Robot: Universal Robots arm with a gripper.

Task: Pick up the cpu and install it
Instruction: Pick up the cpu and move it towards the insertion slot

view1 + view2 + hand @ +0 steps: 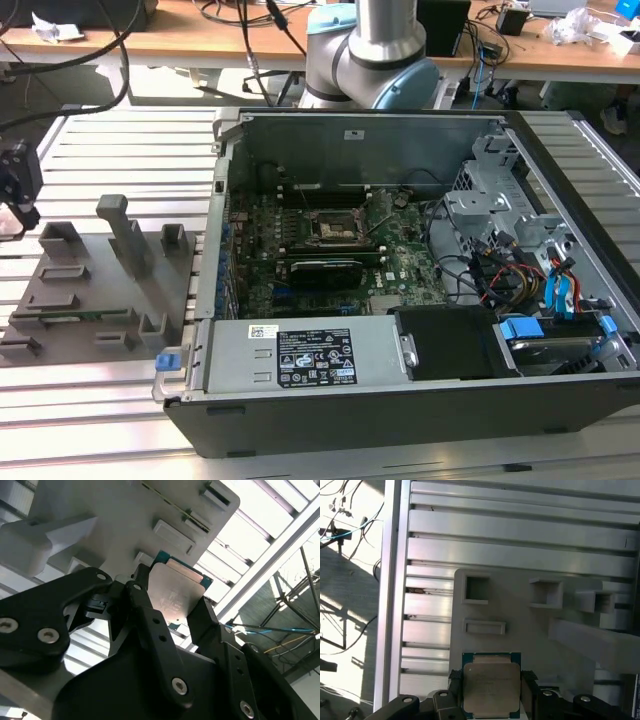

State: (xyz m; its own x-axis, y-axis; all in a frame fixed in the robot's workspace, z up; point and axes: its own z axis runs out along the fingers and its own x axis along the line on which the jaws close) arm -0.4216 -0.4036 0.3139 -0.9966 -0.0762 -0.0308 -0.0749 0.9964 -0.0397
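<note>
The black two-fingered gripper (491, 683) is clamped on the flat, square, silvery-grey cpu (491, 692), one finger on each side edge. It sits over the pale grey plastic tray (100, 290) at the exterior view's left, apart from the open black computer case (400, 405).

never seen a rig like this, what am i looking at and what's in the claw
It is a grey and blue robot arm beside a slotted aluminium table. The exterior view takes in the bench: an open black computer case with a green motherboard inside and, on the exterior view's left, a grey plastic tray of blocks. The other two pictures come from cameras on the arm's wrist. Both wrist views show the black gripper shut on the cpu, a flat square chip with a silvery metal top and green border, over the tray.
</note>
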